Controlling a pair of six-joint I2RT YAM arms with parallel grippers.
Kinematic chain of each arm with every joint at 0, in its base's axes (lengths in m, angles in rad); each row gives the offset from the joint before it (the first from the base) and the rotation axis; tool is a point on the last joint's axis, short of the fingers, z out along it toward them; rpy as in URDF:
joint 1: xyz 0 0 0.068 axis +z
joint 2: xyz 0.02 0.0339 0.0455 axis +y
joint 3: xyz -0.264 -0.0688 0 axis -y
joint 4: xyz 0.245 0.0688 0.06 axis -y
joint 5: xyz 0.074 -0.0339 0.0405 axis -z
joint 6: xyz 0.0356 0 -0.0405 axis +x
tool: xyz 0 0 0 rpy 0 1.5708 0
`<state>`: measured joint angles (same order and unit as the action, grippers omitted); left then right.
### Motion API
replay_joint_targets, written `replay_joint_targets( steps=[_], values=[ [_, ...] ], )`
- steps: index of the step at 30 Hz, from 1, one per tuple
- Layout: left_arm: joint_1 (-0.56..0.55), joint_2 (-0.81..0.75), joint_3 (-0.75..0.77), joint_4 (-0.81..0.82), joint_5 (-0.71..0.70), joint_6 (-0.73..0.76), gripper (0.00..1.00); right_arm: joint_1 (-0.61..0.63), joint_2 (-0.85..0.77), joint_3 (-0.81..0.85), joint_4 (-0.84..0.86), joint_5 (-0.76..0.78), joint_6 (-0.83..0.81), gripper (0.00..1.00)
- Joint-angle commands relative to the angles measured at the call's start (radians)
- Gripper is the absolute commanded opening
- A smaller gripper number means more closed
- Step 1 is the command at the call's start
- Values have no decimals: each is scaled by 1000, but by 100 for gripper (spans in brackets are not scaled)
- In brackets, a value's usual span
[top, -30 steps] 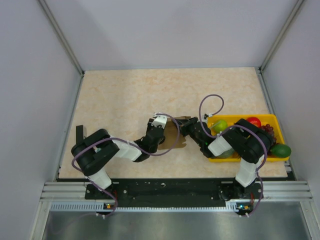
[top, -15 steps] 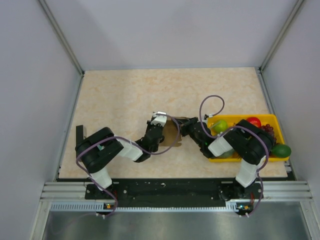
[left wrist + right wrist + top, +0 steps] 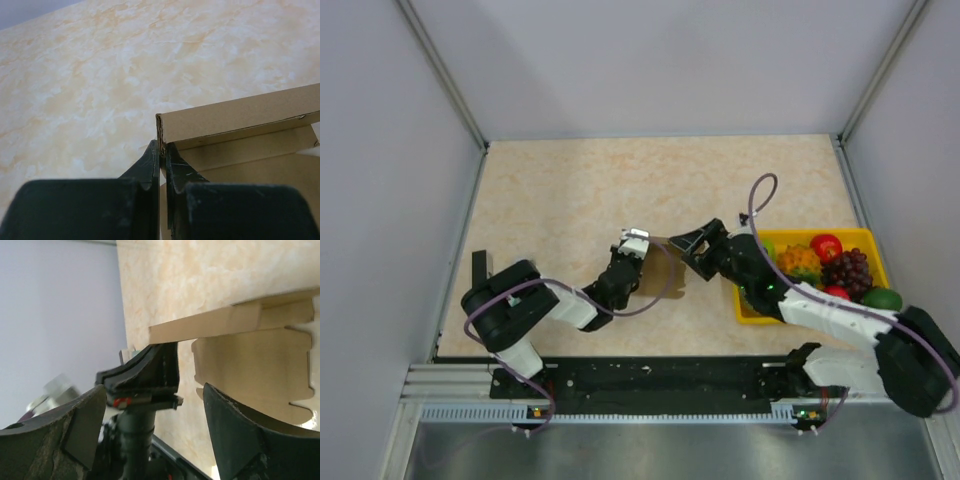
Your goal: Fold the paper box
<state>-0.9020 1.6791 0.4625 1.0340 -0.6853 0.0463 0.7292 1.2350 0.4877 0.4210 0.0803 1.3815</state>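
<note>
The left wrist view shows the left gripper [image 3: 161, 150] pinching a corner of the brown box [image 3: 235, 117], part-folded, on the table [image 3: 570, 190]. The right wrist view shows the right gripper [image 3: 688, 247] spread wide beside it.

A beige, marble-patterned tabletop [image 3: 620, 190] is shown enclosed on three sides by plain pale grey panels: a back wall [image 3: 660, 60], a left wall [image 3: 380, 200] and a right wall [image 3: 920, 130]. The near edge is bounded by a slotted aluminium rail [image 3: 660, 378]. Even, diffuse lighting is seen throughout.
</note>
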Motion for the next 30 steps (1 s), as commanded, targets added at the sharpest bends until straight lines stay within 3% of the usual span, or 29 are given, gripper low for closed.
replay_joint_targets(
  steps=[1,3,6,9,13,19,30],
  values=[
    [2,-88,-41,18,61,-31,0,-20,-234,123,-546,-59,-398,77],
    [2,-113,-61,34,108,-31,0,-72,-327,153,-683,-111,-554,77],
    [8,-173,-100,37,191,-29,0,-146,-319,303,-886,-212,-772,77],
    [29,-208,-153,92,269,-39,0,-166,-190,490,-946,-357,-973,78],
    [34,-151,-154,167,365,19,0,-191,35,604,-935,-572,-1152,79],
    [44,-95,-159,210,510,86,0,-191,291,651,-833,-738,-1256,77],
    [41,-29,-117,165,423,135,0,-174,353,562,-694,-711,-1234,67]
  ],
)
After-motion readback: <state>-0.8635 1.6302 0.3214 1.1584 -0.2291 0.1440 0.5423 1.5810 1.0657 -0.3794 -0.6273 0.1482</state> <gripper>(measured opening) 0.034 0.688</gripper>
